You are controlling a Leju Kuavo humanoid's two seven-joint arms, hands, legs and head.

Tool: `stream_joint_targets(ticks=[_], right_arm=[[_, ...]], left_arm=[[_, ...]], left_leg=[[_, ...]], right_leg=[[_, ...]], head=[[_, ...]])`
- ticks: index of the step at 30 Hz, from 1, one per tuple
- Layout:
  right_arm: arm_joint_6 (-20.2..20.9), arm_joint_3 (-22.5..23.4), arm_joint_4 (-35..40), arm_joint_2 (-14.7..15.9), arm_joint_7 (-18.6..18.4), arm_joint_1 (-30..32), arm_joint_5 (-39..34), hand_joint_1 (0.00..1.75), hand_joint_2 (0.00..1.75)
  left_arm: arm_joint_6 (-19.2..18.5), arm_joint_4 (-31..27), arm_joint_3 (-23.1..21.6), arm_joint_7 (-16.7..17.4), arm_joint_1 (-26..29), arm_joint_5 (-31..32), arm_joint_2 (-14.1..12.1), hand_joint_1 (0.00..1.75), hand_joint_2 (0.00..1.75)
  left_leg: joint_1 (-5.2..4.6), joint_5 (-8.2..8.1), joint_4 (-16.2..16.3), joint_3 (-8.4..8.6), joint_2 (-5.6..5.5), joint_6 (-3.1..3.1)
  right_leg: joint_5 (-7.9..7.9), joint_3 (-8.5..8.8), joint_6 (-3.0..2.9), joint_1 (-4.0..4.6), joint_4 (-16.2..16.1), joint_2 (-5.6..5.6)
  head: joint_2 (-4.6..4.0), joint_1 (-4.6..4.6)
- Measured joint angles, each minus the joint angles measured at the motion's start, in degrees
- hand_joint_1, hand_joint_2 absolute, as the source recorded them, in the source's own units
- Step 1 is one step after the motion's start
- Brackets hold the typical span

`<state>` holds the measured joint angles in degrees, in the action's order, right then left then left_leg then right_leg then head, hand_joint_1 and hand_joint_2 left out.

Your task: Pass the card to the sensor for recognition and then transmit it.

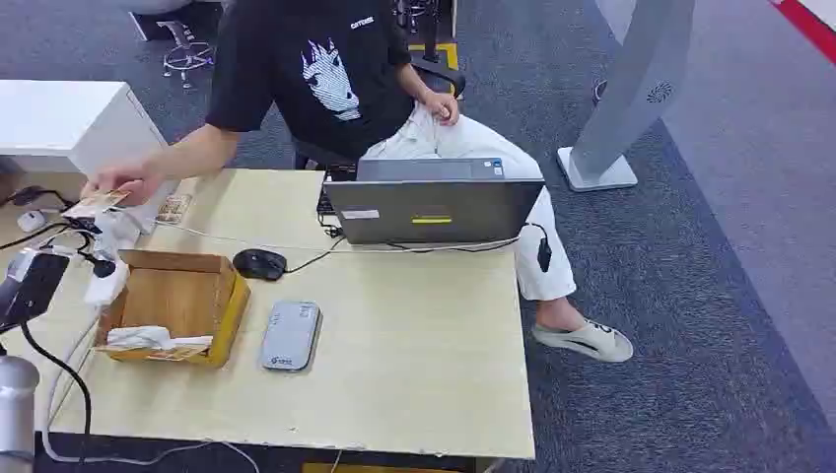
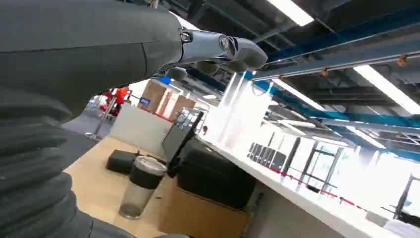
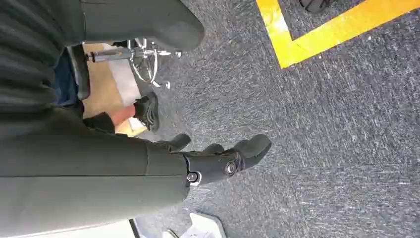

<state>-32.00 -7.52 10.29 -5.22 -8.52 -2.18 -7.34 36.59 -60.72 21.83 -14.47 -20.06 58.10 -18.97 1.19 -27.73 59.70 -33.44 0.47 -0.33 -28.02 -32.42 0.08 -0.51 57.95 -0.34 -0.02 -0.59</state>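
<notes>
Card not yet mine
A person's hand (image 1: 126,183) holds the card (image 1: 96,203); my left hand (image 2: 218,49) and right hand (image 3: 218,158) hang empty, fingers loosely apart; sensor (image 1: 291,335) unused.

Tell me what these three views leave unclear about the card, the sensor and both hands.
- Card: head view, in a person's hand; print too small to read.
- Sensor: markings too small.
- Left hand: left wrist view, only the upper fingers show; the grey cover hides the palm.
- Right hand: hangs over carpet, the cover hides its palm.
</notes>
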Motion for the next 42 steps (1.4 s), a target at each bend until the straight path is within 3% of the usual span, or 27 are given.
stream_joint_targets(ticks=[6,9,16,26,27,28,42], right_arm=[[0.48,0.0,0.0,0.07,0.37,0.02,0.18,0.0,1.75],[0.57,0.0,0.0,0.07,1.03,-0.01,0.17,0.0,1.75],[0.63,0.02,-0.07,0.07,1.46,0.03,0.61,0.0,1.75],[1.05,0.0,-0.15,0.07,1.4,0.06,0.96,0.0,1.75],[1.18,0.0,-0.15,0.07,1.38,0.06,0.96,0.0,1.75],[1.33,0.0,-0.15,0.07,1.38,0.07,0.98,0.0,1.75],[1.38,-0.02,-0.15,0.07,1.84,0.16,1.38,0.0,1.75]], left_arm=[[-3.12,-4.14,-3.73,-0.28,1.09,2.12,1.45,0.0,1.75],[-6.31,-9.38,-8.79,1.31,2.94,4.91,3.08,0.0,1.75],[-9.14,-18.0,-18.81,3.28,5.56,6.95,5.18,0.0,1.75],[-11.45,-21.18,-23.06,3.25,5.98,7.69,6.03,0.0,1.75],[-11.52,-21.27,-23.34,3.28,5.98,7.85,6.12,0.09,1.75],[-11.73,-21.33,-23.6,3.28,5.97,8.0,6.14,1.75,1.75],[-12.15,-21.48,-24.74,4.15,6.98,8.09,6.21,1.75,1.75]], left_leg=[[-0.01,0.01,0.01,0.0,-0.02,0.01],[-0.03,0.02,0.01,-0.02,-0.03,0.04],[-0.04,0.01,0.02,-0.04,0.0,0.04],[-0.01,0.02,0.01,-0.04,0.0,0.03],[-0.01,0.02,0.01,-0.05,0.0,0.03],[-0.01,0.02,0.01,-0.04,0.0,0.03],[-0.01,0.02,0.01,-0.07,0.01,0.03]], right_leg=[[0.0,-0.03,0.0,0.0,-0.01,-0.03],[0.01,0.0,0.02,-0.01,-0.02,-0.02],[0.06,-0.02,0.09,-0.03,-0.03,-0.01],[0.05,-0.05,0.08,-0.01,-0.01,0.0],[0.05,-0.05,0.08,-0.01,-0.01,0.0],[0.05,-0.05,0.08,-0.01,-0.01,0.0],[0.05,-0.08,0.08,-0.01,-0.01,0.0]], head=[[0.0,0.0],[0.0,0.0],[0.0,0.0],[0.0,0.0],[0.0,0.0],[0.0,0.0],[0.0,0.0]])
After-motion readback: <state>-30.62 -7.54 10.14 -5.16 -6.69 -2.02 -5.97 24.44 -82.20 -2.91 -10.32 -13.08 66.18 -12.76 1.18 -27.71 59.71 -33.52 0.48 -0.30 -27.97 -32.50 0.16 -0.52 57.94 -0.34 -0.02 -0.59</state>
